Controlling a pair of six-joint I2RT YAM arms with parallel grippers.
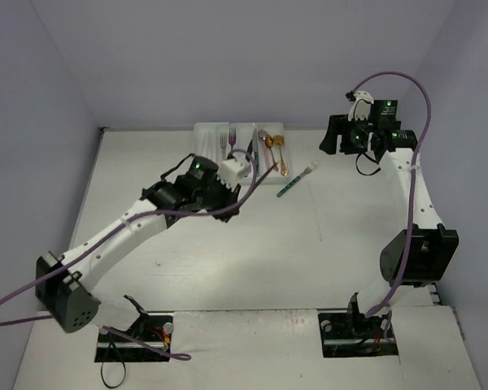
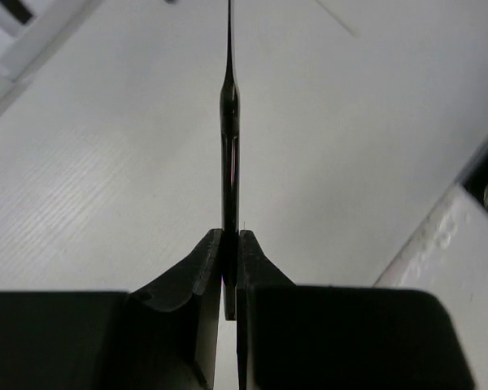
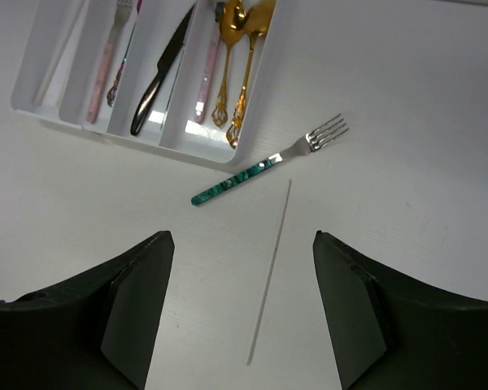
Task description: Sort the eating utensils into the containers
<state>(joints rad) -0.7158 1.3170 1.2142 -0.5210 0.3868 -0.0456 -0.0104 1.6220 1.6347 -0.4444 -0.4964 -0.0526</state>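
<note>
Black knife [image 2: 229, 154] stands clamped in left tool [image 2: 230, 240]; right tool [image 3: 241, 240] gapes near teal fork [image 3: 256, 169].

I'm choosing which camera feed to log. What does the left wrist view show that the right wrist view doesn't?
Left wrist only: the left tool shut on a black knife, seen edge-on. Right wrist only: the open right tool facing the teal fork lying outside the white tray, which holds other utensils. Both: the white table.
</note>
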